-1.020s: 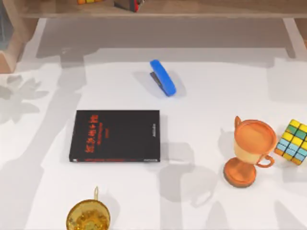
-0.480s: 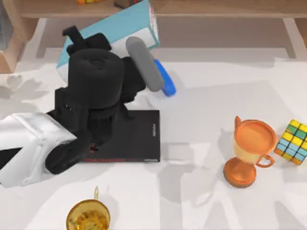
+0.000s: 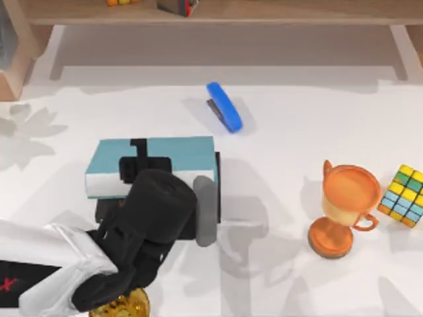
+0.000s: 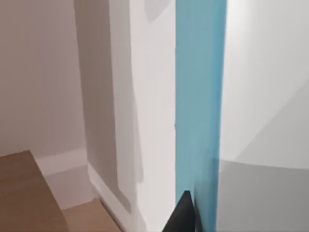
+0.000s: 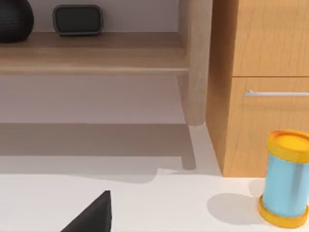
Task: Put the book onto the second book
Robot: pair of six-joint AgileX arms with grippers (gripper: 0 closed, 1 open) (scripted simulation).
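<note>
one book point(image 3: 165, 155) over one second book point(image 3: 217, 198), seemingly held.

The thick light-blue book with a white page edge point(image 3: 153, 165) lies flat over the far part of the flat black rectangular book point(image 3: 213, 198), largely covering it.

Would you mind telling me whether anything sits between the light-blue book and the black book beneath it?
Nothing visible does. The light-blue book, held at the left claw, lies directly over the black book, whose right edge pokes out. The blue stapler lies clear, farther back.
</note>
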